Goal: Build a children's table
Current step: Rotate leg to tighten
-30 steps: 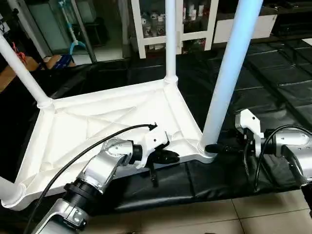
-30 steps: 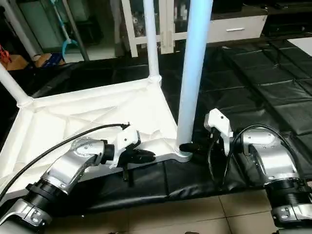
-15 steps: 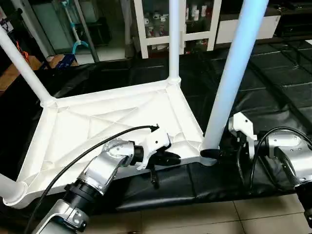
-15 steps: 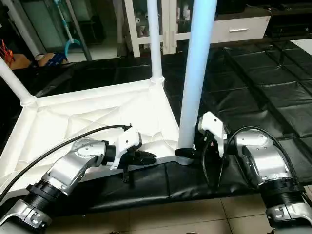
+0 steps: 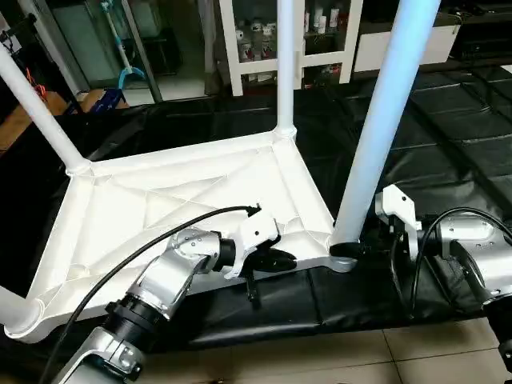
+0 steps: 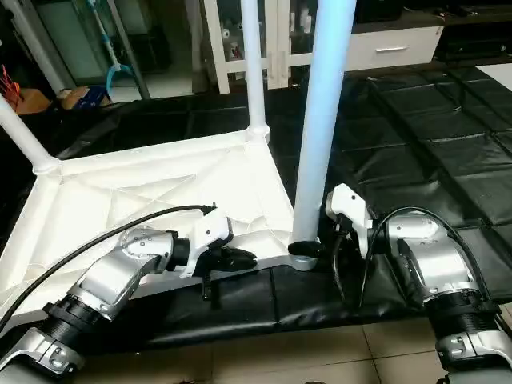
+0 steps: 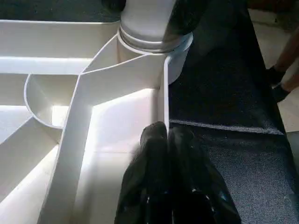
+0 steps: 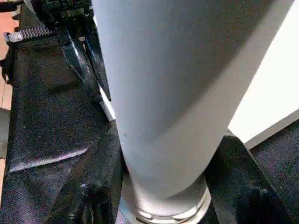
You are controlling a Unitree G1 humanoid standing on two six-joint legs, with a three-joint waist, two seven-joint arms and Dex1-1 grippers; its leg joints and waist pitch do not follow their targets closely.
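Observation:
The children's table lies upside down on a black mat, its white ribbed tabletop facing up. White legs stand in the corner sockets: a near-right leg, a far one and a left one. My left gripper is shut, its fingers pinching the tabletop's front rim beside the near-right socket. My right gripper is at the base of the near-right leg, one black finger pressed to each side of it just above the socket.
A white glass-door cabinet stands behind the mat. A blue-handled tool leans at the back left. Tiled floor runs along the mat's near edge. A black cable arcs over my left forearm.
The camera has tilted a little. My right gripper has slid in closer around the base of the near-right leg. The left gripper has stayed put.

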